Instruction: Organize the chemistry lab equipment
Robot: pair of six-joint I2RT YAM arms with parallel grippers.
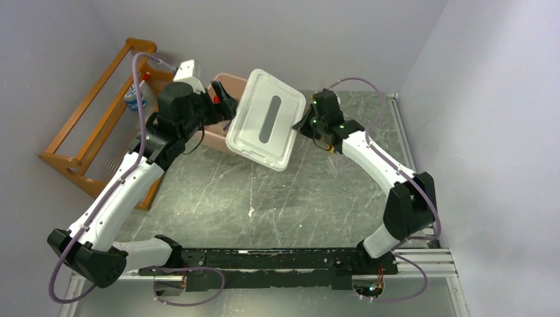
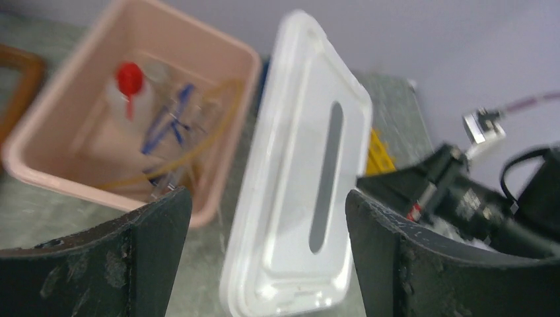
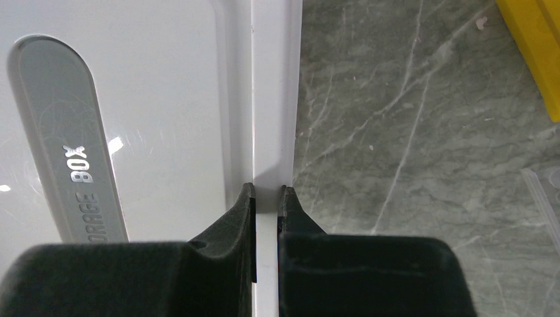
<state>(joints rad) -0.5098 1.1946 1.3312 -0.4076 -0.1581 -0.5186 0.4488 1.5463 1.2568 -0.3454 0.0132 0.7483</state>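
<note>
Right gripper (image 3: 266, 198): clamping the lid (image 3: 165, 99) rim, jaws nearly touching.
Left gripper (image 2: 267, 208): gaping wide, gripping nothing.
Pink tub (image 1: 228, 80): lying half hidden behind lid; red-capped bottle (image 2: 129, 92) inside appearing blurred.

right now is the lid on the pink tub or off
Off. The right fingers pinch the rim of the lid, held beside the pink tub, whose open top shows the red-capped bottle inside.
</note>
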